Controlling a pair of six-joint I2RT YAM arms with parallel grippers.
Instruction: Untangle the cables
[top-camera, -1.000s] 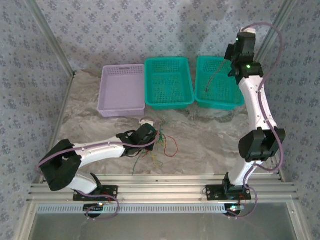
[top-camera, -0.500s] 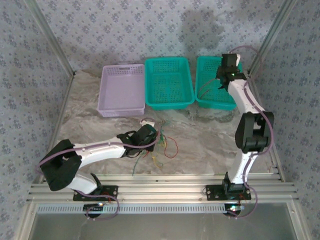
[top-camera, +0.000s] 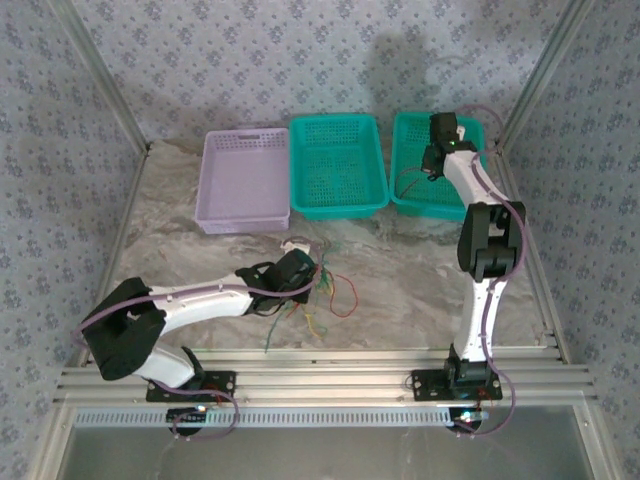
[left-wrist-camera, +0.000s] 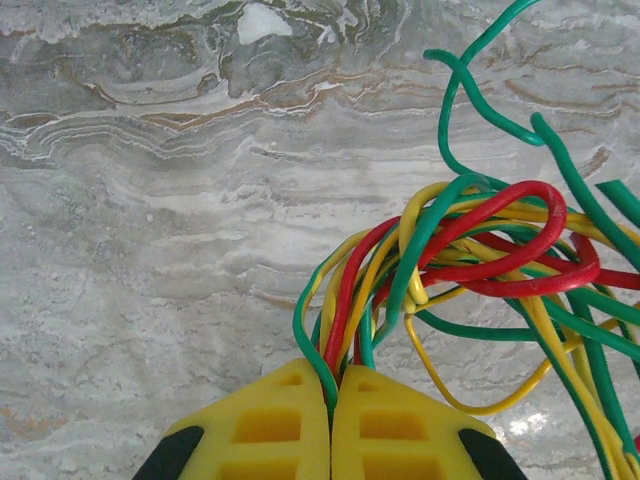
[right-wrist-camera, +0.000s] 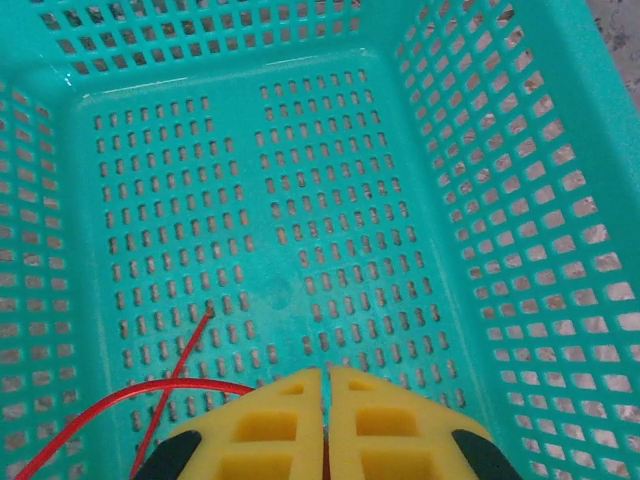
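Left gripper (left-wrist-camera: 330, 385): the yellow ribbed fingers (left-wrist-camera: 270, 425) are pressed together, with no gap between the tips. They pinch several strands of the tangled bunch of thin red, yellow and green cables (left-wrist-camera: 470, 235). The rest of the bunch fans out to the right of the fingers and lies on the grey marble-patterned table (left-wrist-camera: 150, 200). In the top view the bunch sits near the middle of the table, just beside the left gripper (top-camera: 305, 270).

Right gripper (right-wrist-camera: 326, 375): the yellow fingers (right-wrist-camera: 385, 425) are closed tip to tip. A single thin red cable (right-wrist-camera: 170, 382) runs in from the lower left to the edge of the left finger. A second stretch of it crosses the floor of the right-hand teal perforated plastic basket (right-wrist-camera: 500, 200). The exact pinch point is hidden under the fingers.

Change over the last second: the right arm has come down from well above the right-hand basket and now holds its gripper low over the basket. Its elbow has folded in. The left arm and the bunch have stayed put.
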